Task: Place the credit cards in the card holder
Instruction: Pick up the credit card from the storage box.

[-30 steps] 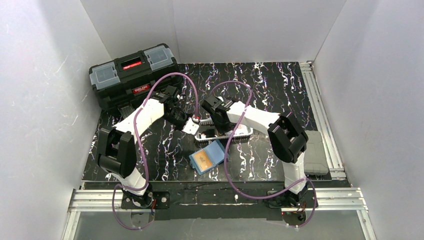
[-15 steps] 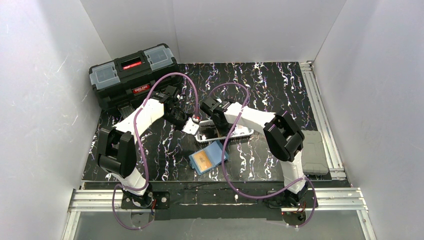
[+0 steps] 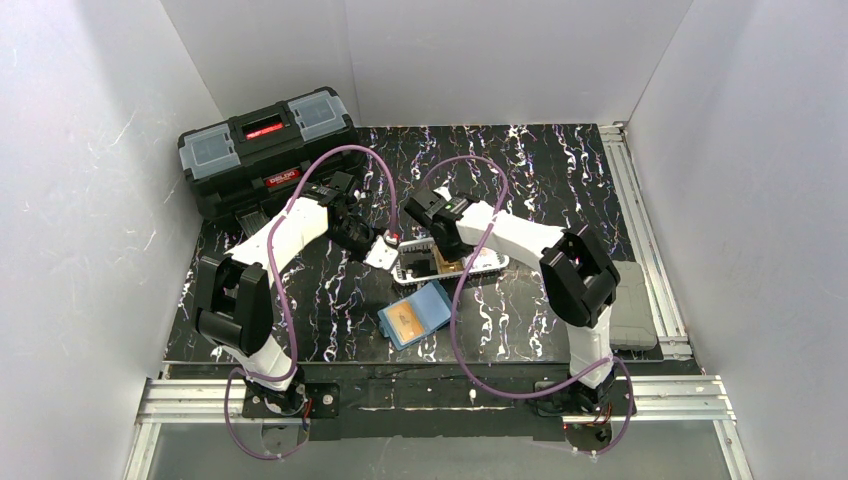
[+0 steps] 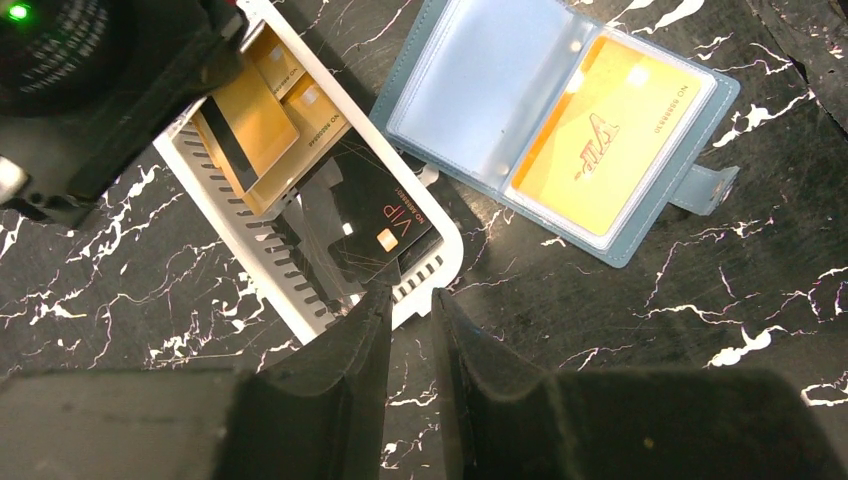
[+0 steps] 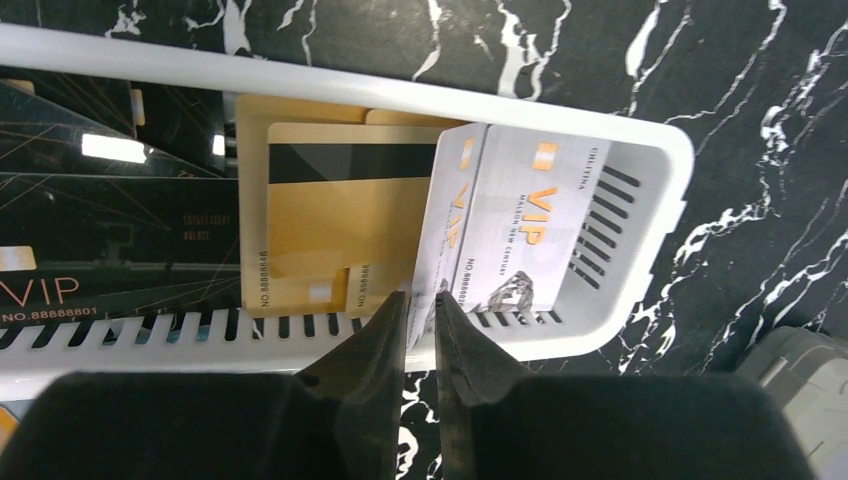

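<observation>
The card holder (image 3: pixel 428 303) (image 4: pixel 480 90) lies open in front of the white mesh basket (image 3: pixel 490 262) (image 4: pixel 240 260) (image 5: pixel 400 90), with an orange card (image 4: pixel 610 140) in its right sleeve. Orange cards (image 5: pixel 340 220) (image 4: pixel 255 125), black cards (image 5: pixel 100 220) (image 4: pixel 375 215) and a flat pale card (image 5: pixel 530 230) lie in the basket. My right gripper (image 5: pixel 420 300) (image 3: pixel 443 250) is shut on another pale card (image 5: pixel 450 230), which is tilted up on its edge. My left gripper (image 4: pixel 410 300) (image 3: pixel 385 247) is shut on the basket's corner rim.
A black toolbox (image 3: pixel 265 150) stands at the back left. A grey pad (image 3: pixel 630 305) lies beside the right arm, against the aluminium rail (image 3: pixel 640 200). White walls close in three sides.
The right gripper's fingers have closed in on the pale card inside the basket, and its wrist shifted slightly. The left arm and the card holder have not moved.
</observation>
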